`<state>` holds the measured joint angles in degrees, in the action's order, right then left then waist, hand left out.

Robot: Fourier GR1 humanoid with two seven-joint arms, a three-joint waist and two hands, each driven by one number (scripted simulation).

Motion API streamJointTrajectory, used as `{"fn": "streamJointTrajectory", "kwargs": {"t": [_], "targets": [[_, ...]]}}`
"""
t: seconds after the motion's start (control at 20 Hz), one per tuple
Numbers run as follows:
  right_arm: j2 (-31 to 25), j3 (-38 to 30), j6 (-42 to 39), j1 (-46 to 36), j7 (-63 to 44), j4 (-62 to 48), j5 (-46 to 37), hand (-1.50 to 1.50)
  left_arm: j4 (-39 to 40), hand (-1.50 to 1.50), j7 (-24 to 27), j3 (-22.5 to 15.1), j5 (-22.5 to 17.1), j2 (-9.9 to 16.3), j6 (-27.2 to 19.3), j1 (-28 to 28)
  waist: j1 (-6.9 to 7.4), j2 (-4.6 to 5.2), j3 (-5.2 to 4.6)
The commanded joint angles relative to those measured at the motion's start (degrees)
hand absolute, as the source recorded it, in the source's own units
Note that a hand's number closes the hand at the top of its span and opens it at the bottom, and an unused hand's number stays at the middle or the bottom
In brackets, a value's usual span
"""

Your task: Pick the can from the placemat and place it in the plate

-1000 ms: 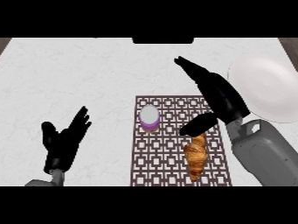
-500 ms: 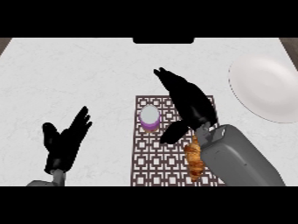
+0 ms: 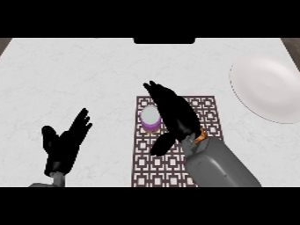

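Observation:
A small purple can (image 3: 151,119) with a pale lid stands upright on the patterned brown placemat (image 3: 159,165), near its upper left corner. My right hand (image 3: 173,115) hovers over the mat just right of the can, fingers straight and open, thumb hanging below; it seems close to the can's right side, and contact cannot be told. The white plate (image 3: 273,87) lies on the counter at the far right, apart from the mat. My left hand (image 3: 65,143) rests open at the lower left, fingers up.
An orange croissant (image 3: 200,136) lies on the mat, mostly hidden under my right wrist. The pale marble counter (image 3: 74,74) stretches around the mat. Dark wood edges show at the top corners.
My right hand has swept left from near the plate across the mat to the can's right side. The forearm now covers most of the croissant. The left hand has stayed still.

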<state>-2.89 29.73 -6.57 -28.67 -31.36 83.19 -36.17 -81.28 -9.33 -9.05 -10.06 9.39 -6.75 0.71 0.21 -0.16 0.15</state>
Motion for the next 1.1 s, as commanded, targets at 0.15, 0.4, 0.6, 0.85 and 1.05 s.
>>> {"fn": "streamJointTrajectory", "kwargs": {"t": [0.15,0.4,0.6,0.85,1.05], "targets": [[-0.8,-4.2,-2.6,-0.1,1.5,-2.5,-4.8,-1.50,-2.7,0.00,-3.8,1.8,-0.1,0.8,1.3,0.4,-0.01,0.15,-0.15],[2.8,2.5,6.8,-0.8,-0.8,-10.5,-8.5,-1.50,-1.9,0.00,-5.3,2.0,0.5,-0.3,2.0,-0.8,0.24,0.20,-0.15],[2.9,1.6,0.9,0.6,-3.0,-5.7,-8.4,-1.50,-4.1,0.00,-2.3,1.7,1.6,-1.8,2.2,4.0,0.09,0.11,-0.15],[2.3,-0.9,2.6,0.9,5.4,-13.5,-8.1,-1.50,-0.6,0.00,-8.5,3.3,2.8,-2.8,0.0,-5.6,-0.18,0.19,-0.15],[2.9,4.7,3.5,-3.5,6.2,-21.8,-7.3,1.50,0.0,0.00,-3.5,3.8,1.8,-1.8,3.7,-1.0,0.38,0.25,-0.15]]}}
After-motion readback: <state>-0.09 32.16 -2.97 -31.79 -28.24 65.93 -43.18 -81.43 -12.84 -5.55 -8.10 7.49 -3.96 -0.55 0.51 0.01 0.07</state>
